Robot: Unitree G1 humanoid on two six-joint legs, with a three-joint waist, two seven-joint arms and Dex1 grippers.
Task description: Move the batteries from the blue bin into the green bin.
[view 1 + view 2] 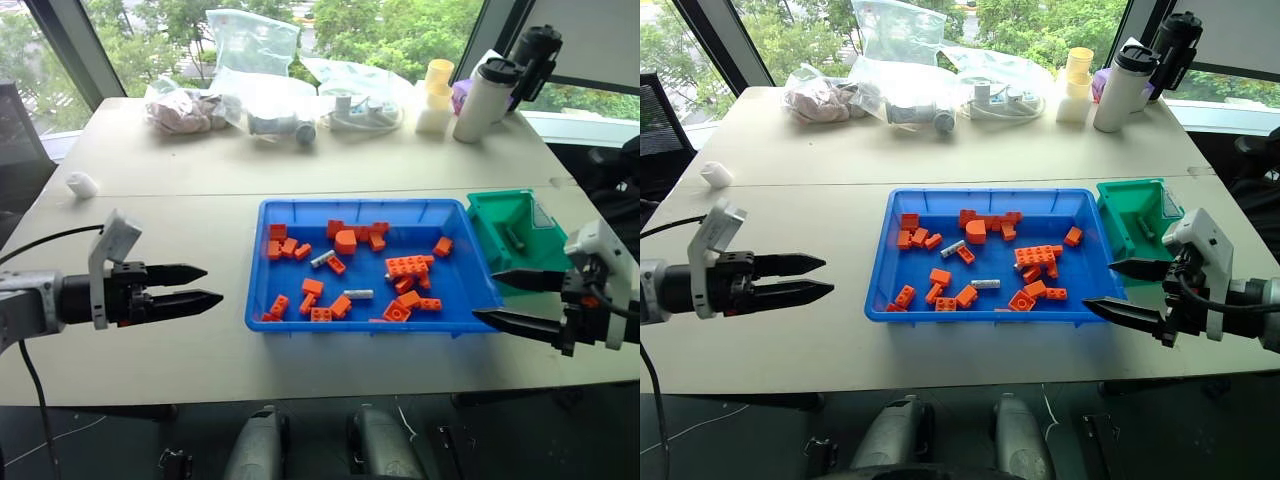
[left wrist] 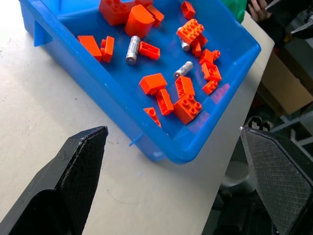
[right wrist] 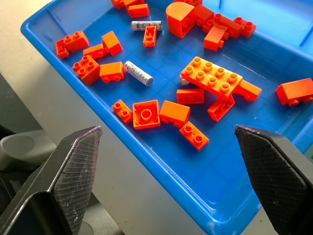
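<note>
Three batteries lie among orange bricks in the blue bin, well apart from both sets of fingers. The left gripper hovers over bare table beside the bin, jaws spread, holding nothing. The right gripper hangs wide open and empty at the bin's near right corner, just before the green bin, where one battery lies.

Blue bin sits mid-table holding silver-grey batteries lying flat among orange bricks, with the smaller green bin touching its right end and one battery already inside.
</note>
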